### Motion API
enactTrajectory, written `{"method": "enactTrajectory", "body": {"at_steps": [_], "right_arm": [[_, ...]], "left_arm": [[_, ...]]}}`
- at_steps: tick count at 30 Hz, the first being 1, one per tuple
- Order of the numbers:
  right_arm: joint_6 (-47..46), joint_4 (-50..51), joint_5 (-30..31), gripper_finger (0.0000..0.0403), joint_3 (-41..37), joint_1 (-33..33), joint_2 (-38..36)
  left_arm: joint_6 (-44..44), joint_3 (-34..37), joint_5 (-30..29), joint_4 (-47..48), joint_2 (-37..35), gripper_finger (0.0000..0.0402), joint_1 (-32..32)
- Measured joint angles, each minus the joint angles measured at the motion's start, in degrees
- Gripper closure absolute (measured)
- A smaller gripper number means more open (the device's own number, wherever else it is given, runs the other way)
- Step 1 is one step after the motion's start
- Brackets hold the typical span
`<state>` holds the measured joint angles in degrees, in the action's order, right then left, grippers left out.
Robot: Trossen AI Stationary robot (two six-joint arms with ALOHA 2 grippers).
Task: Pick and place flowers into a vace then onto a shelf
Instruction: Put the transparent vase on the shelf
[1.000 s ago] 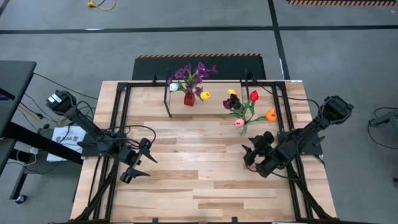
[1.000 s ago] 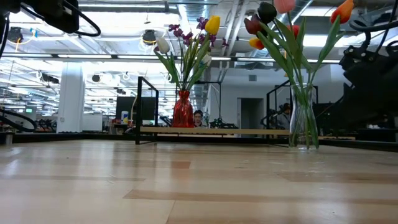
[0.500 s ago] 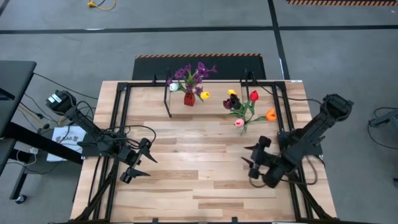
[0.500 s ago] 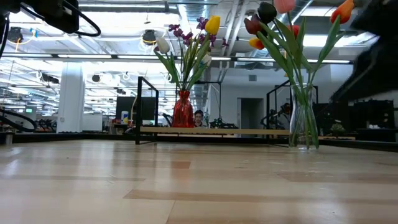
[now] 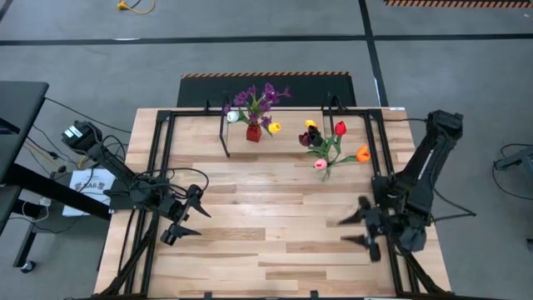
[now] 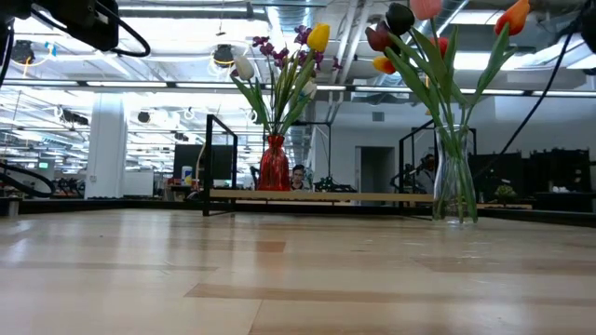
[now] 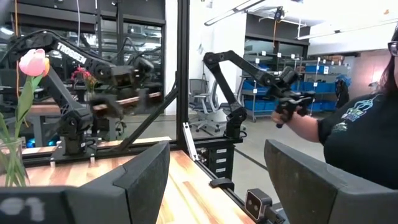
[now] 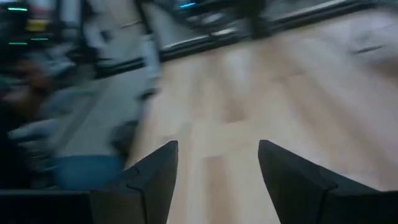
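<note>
A red vase [image 5: 253, 132] with a purple sprig and white and yellow tulips stands on the shelf board [image 6: 321, 195] at the table's far side. To its right a clear glass vase [image 6: 454, 186] with red, orange, pink, yellow and maroon tulips [image 5: 327, 142] stands on its base. My left gripper [image 5: 198, 222] hangs open over the table's left half, far from both vases. My right gripper [image 5: 341, 231] is open over the right half, nearer than the glass vase, with only bare tabletop between its fingers [image 8: 217, 168].
Black frame rails [image 5: 158, 167] run along both sides of the tabletop. A person [image 7: 364, 124] stands beyond the table's near edge, holding a small control arm. The plank surface [image 5: 266, 217] between the two grippers lies bare.
My right arm has swung back and turned; its gripper has moved toward the table's near edge, away from the glass vase, and has stayed open. The vases and flowers have kept their places.
</note>
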<state>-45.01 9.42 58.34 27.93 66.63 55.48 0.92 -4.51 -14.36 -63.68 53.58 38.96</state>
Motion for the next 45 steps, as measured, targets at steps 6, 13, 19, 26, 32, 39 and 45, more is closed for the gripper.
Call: {"method": "enactTrajectory", "body": {"at_steps": [6,13,19,26,32,39,45], "right_arm": [[8.2,-27.1,-20.0,0.0188,-0.2,-7.6,12.6],[33.2,-50.2,-54.9,0.0186,5.8,-25.2,26.9],[45.2,-38.4,-73.0,0.0188,9.5,-31.2,22.7],[54.9,-18.1,-63.1,0.0186,9.3,-24.3,4.1],[54.2,-11.8,-40.6,0.0189,2.6,-15.9,-11.6],[41.9,-15.1,-23.9,0.0190,-13.3,-13.1,-23.8],[33.8,-16.3,-13.7,0.0192,-19.1,-13.1,-27.9]], "left_arm": [[-0.2,0.0,0.0,0.9,0.0,0.0148,0.0],[-1.7,0.0,0.0,2.7,0.0,0.0148,0.0],[-1.7,0.0,0.0,3.1,0.0,0.0148,0.0],[-3.1,0.0,0.0,3.1,0.0,0.0148,0.0],[-4.2,0.0,0.0,3.0,0.0,0.0148,0.0],[-4.3,0.0,0.0,3.0,0.0,0.0149,0.0],[-4.3,0.0,0.0,3.0,0.0,0.0148,0.0]]}}
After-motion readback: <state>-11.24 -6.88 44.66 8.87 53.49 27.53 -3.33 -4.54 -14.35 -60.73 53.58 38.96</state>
